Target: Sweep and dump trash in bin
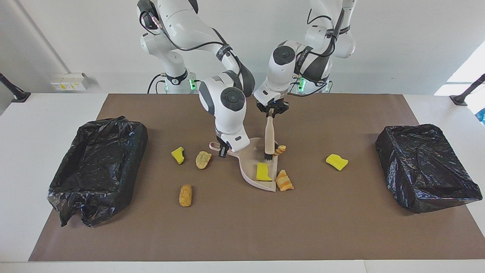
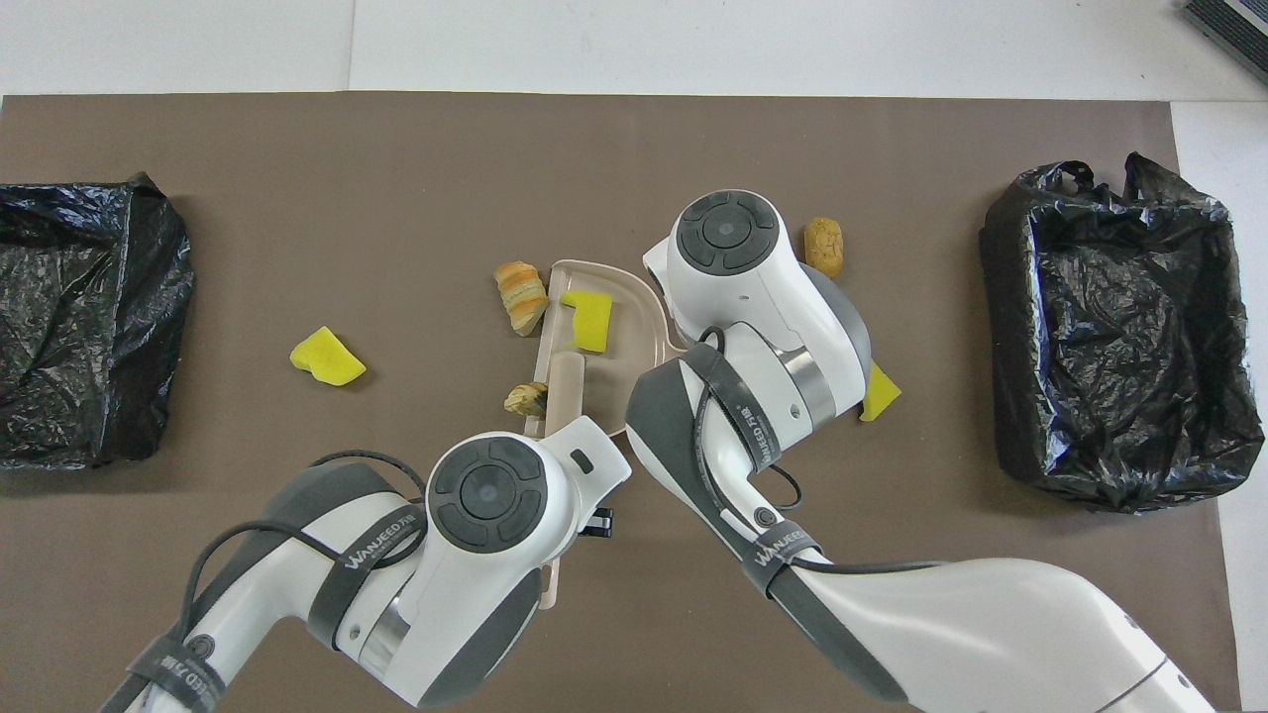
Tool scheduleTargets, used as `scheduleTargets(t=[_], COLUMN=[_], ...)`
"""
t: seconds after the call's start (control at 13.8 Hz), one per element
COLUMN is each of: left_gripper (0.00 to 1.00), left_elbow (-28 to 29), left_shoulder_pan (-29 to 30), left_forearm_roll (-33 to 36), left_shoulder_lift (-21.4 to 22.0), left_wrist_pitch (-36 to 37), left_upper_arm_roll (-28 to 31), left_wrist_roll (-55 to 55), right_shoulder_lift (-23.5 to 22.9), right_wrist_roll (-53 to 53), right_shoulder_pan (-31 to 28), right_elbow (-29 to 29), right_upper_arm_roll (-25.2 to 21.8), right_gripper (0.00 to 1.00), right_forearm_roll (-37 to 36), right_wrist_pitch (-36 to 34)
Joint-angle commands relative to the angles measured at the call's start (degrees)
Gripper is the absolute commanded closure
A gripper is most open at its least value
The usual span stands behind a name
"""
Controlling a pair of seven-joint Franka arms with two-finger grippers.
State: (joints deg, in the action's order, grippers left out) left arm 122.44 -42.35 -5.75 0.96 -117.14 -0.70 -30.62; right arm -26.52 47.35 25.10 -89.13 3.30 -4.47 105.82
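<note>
While you scan the facing view across, the open black bin sits at the right arm's end of the surface. Next: yellow sponge chunk, tan lump, and another tan lump farther from the robots. Right tool is pinching the dustpan handle. One yellow piece lies in the pan; striped lump touches its lip. Left tool is clamped on the brush, bristles in the pan, a small lump beside it. Last yellow chunk lies near the second bag-covered bin.
</note>
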Motion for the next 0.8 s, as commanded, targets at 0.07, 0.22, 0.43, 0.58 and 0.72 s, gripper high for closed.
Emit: scheduleTargets(t=[0.07, 0.22, 0.43, 0.58, 0.72], left_gripper=[1.00, 1.00, 1.00, 1.00, 1.00], left_elbow=[-5.1, -5.1, -4.9, -4.1, -2.7], left_shoulder_pan=[0.2, 4.2, 13.0, 19.0, 25.0], left_forearm_roll=[-0.3, -0.3, 0.8, 3.2, 6.2], left_shoulder_lift=[2.7, 6.1, 9.0, 8.6, 8.1], left_wrist_pitch=[10.3, 15.9, 24.3, 22.4, 19.4], left_upper_arm_roll=[1.7, 2.1, 2.3, 2.2, 2.2], left_wrist_roll=[-1.6, -1.5, -1.6, -1.5, -1.1], right_shoulder_lift=[0.2, 0.2, 0.5, 0.5, 0.5], right_wrist_roll=[-0.8, -0.9, -0.9, -0.9, -0.9], right_shoulder_pan=[-1.0, -0.9, -0.7, -0.8, -0.8], right_elbow=[-0.4, -0.5, -0.5, -0.7, -0.7], right_upper_arm_roll=[0.7, 0.6, 0.6, 0.6, 0.6], right_gripper=[1.00, 1.00, 1.00, 1.00, 1.00], right_forearm_roll=[1.1, 1.0, 1.0, 1.0, 1.0], right_wrist_pitch=[-0.3, -0.6, -1.1, -1.0, -1.1])
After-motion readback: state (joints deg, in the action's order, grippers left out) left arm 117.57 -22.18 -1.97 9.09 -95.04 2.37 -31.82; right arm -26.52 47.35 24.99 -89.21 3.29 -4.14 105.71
